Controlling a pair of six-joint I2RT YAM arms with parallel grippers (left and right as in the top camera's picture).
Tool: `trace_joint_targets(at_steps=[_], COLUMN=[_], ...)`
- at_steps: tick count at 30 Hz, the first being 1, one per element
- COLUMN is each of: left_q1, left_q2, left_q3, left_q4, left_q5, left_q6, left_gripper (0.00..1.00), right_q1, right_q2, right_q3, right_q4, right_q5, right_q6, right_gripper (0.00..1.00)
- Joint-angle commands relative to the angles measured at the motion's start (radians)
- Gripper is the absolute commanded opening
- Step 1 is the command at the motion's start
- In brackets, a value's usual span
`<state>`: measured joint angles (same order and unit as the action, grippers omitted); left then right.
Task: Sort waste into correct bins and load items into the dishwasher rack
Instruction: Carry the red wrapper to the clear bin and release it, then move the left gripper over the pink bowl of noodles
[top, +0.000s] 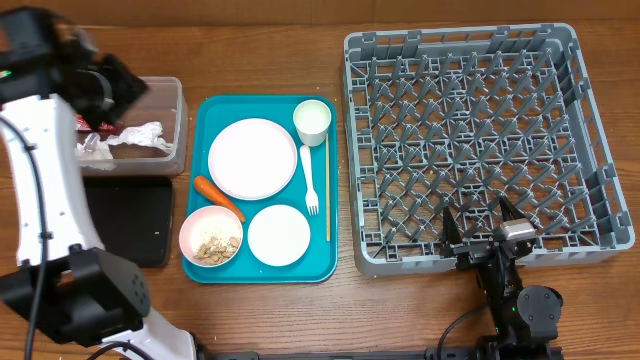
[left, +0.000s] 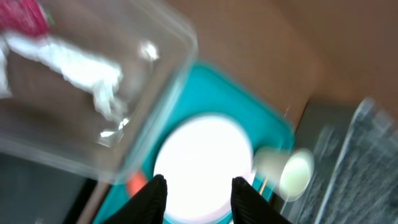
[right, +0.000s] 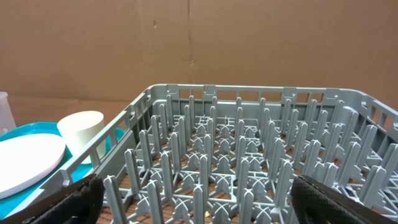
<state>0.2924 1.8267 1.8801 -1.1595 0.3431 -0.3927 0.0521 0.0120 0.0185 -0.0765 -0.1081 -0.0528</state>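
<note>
The clear tub (top: 165, 95) holds a red wrapper (top: 84, 125) and a white napkin (top: 135, 135). My left gripper (top: 118, 92) hovers over it, open, with nothing between the fingers; its wrist view is blurred. A plate (top: 252, 158), cup (top: 312, 120), fork (top: 309, 180), chopstick (top: 327, 190), carrot (top: 218, 197), rice-filled bowl (top: 211, 237) and small plate (top: 279, 235) lie on the teal tray. The grey rack (top: 590, 100) stands empty at the right. At its near edge my right gripper (top: 485, 228) stands wide open and empty.
The black tray (top: 130, 220) lies in front of the tub, left of the teal tray (top: 215, 272). The left arm's white body (top: 45, 180) runs along the table's left side. A cardboard wall (right: 199, 43) stands behind the rack.
</note>
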Motion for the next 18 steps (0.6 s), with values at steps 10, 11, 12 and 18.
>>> trace_joint_targets(at_steps=[10, 11, 12, 18], left_q1=[-0.263, -0.279, -0.312, -0.416], left_q2=[-0.015, -0.015, -0.015, -0.017], left_q3=[-0.001, -0.001, -0.001, -0.001], left_q4=[-0.362, -0.380, -0.409, -0.460], left_q5=[-0.178, -0.179, -0.191, -0.301], left_q6=[0.067, 0.060, 0.050, -0.042], left_gripper=[0.21, 0.21, 0.19, 0.13], right_q1=[-0.003, -0.003, -0.003, -0.003], right_q2=[-0.007, -0.007, -0.007, -0.007], right_q3=[-0.011, -0.011, -0.011, -0.011], right_q4=[0.005, 0.005, 0.005, 0.005], right_q5=[-0.005, -0.005, -0.005, -0.005], right_q6=[0.004, 0.004, 0.004, 0.004], right_gripper=[1.00, 1.00, 1.00, 1.00])
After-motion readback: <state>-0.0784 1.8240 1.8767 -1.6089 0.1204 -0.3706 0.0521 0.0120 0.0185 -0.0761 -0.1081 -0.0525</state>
